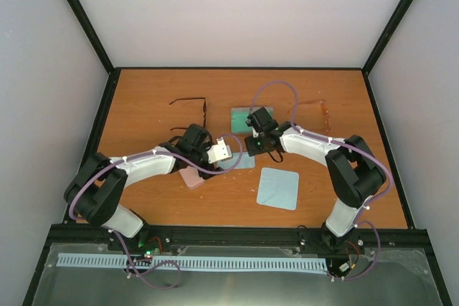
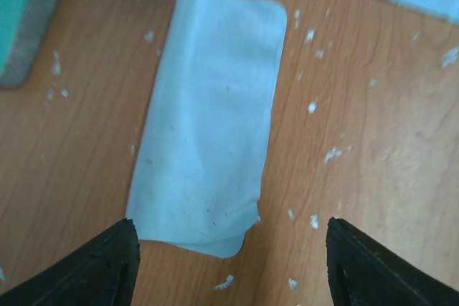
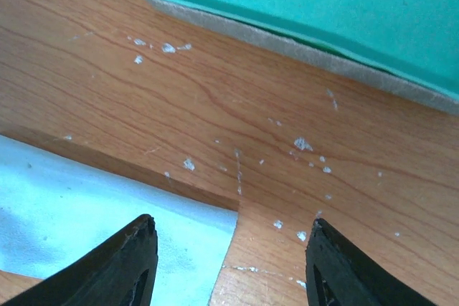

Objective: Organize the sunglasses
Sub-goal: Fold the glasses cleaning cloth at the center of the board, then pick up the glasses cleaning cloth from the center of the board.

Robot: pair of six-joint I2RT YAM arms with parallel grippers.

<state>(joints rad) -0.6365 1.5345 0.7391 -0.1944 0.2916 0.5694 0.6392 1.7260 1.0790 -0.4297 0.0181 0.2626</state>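
— Starting at the left, where are the glasses?

— The black sunglasses (image 1: 190, 101) lie in the upper left of the table (image 1: 136, 123), close beside the left gripper. Nothing touches them.

— And the left arm?

— In the overhead view its left gripper (image 1: 222, 153) sits just left of centre, over a folded cloth (image 1: 237, 162). A pink case (image 1: 192, 177) lies just below the arm, partly under it.

— Is it grasping the cloth?

— No, it is released. In its wrist view the two dark fingers (image 2: 86, 270) stand wide apart at the bottom corners. The folded cloth lies flat on the wood between and beyond them. No pad touches it, as far as I can see.

— What is in the middle?

— An open case (image 1: 242, 117) with a teal lining, just above centre. Below and to the right lies a flat cloth (image 1: 278, 188), spread out.

— And the right arm?

— The right gripper (image 1: 254, 147) hangs just below the open case, near the folded cloth's right end. Its wrist view shows its jaws parted with nothing between them. There is bare wood ahead, a cloth corner at lower left and the case rim across the top.

— The other pair?

— The reddish-brown sunglasses (image 1: 324, 110) are faint, in the upper right, beyond the right arm and untouched.
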